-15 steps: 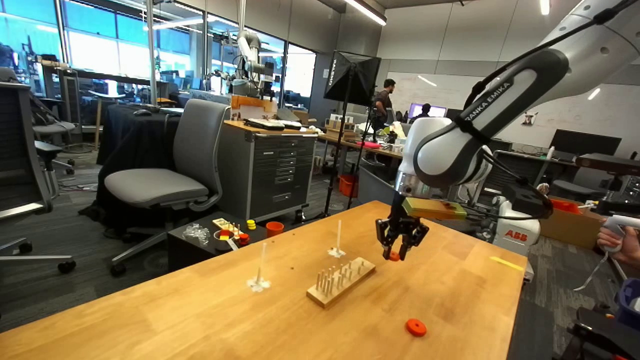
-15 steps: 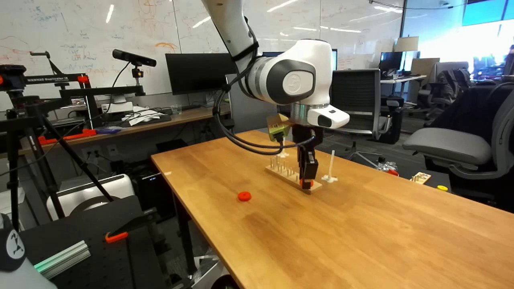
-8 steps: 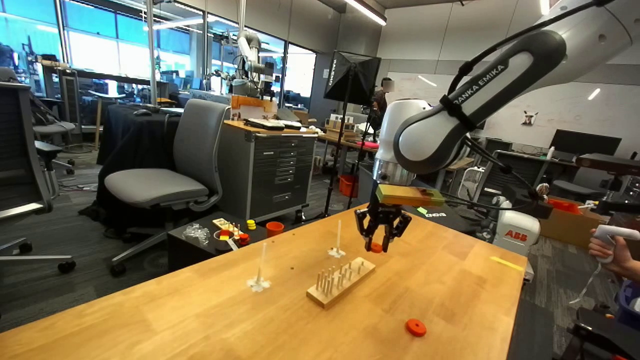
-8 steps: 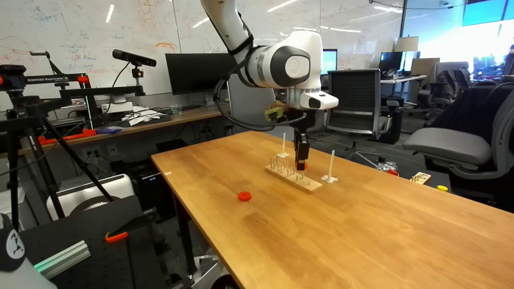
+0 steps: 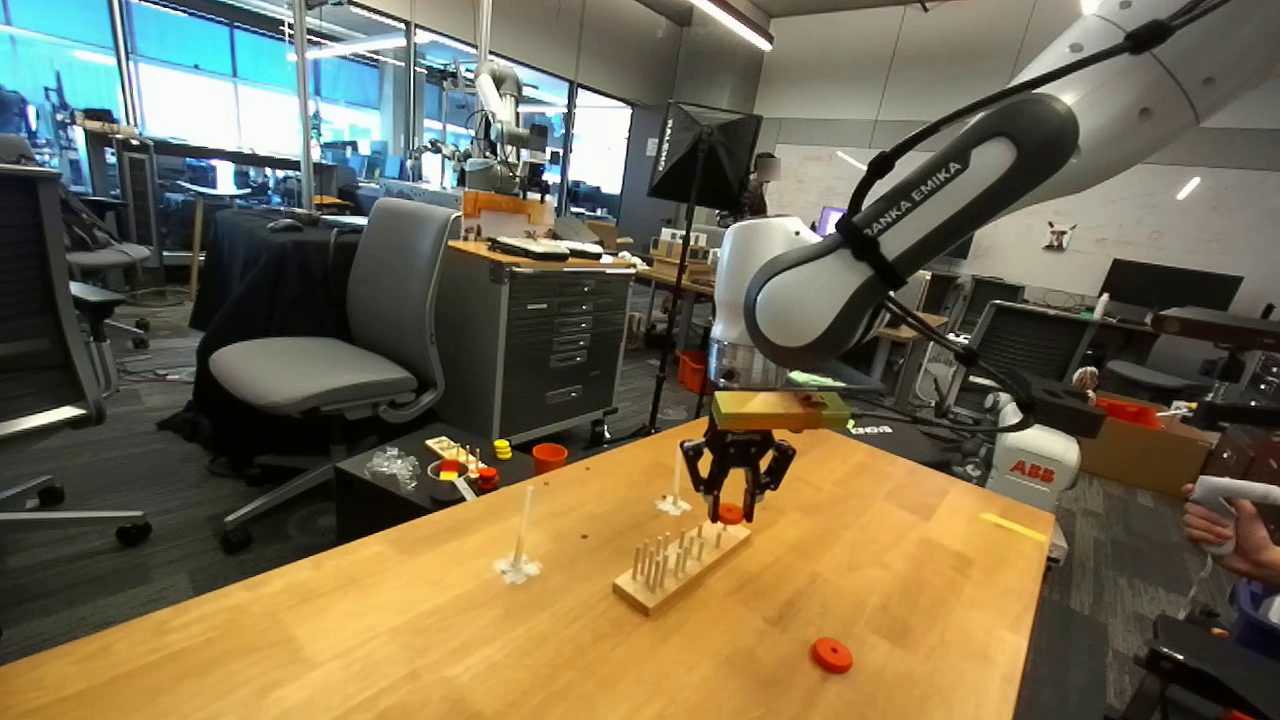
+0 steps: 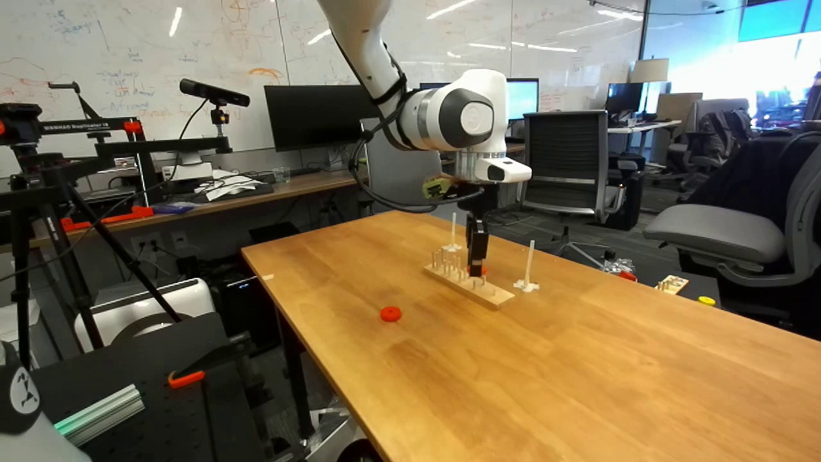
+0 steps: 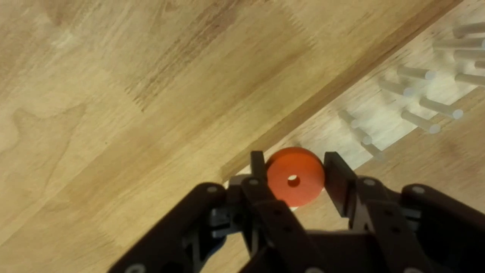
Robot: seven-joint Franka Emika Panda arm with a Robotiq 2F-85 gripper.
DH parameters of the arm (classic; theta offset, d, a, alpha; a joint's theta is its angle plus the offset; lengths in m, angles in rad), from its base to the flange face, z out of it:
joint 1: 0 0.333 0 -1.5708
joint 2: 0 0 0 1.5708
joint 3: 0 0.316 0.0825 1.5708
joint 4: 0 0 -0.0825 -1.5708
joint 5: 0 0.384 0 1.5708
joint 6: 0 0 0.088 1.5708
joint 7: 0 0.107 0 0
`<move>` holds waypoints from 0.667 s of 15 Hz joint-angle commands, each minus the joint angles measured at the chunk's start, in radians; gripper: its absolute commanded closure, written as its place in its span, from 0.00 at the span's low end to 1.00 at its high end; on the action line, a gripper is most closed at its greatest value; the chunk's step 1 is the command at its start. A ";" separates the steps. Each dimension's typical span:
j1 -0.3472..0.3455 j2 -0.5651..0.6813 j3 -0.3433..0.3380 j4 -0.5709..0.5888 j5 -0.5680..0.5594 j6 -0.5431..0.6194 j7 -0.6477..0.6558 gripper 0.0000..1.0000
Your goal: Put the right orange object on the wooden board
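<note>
Jaws are clamped on the orange ring (image 7: 295, 166), just moved sideways over the board (image 5: 695, 574); placing seems near, contact unclear.

Disc (image 7: 304, 174) in claw (image 5: 732, 513): red-orange, paler face, deeper upper rim in wrist view. Claw: black. Board (image 7: 325, 139): pale wood, faint grain. Pegs (image 7: 439, 107) on it: whitish in wrist view. Second disc (image 5: 832, 655): same red-orange. Counter (image 5: 450, 640): honey-brown wood, darker streaks. Arm (image 5: 815, 300): white, dark grey panels. Tape strip (image 5: 1013, 527): yellow.
</note>
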 commanded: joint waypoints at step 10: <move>0.025 0.107 0.001 0.146 -0.044 -0.103 0.034 0.82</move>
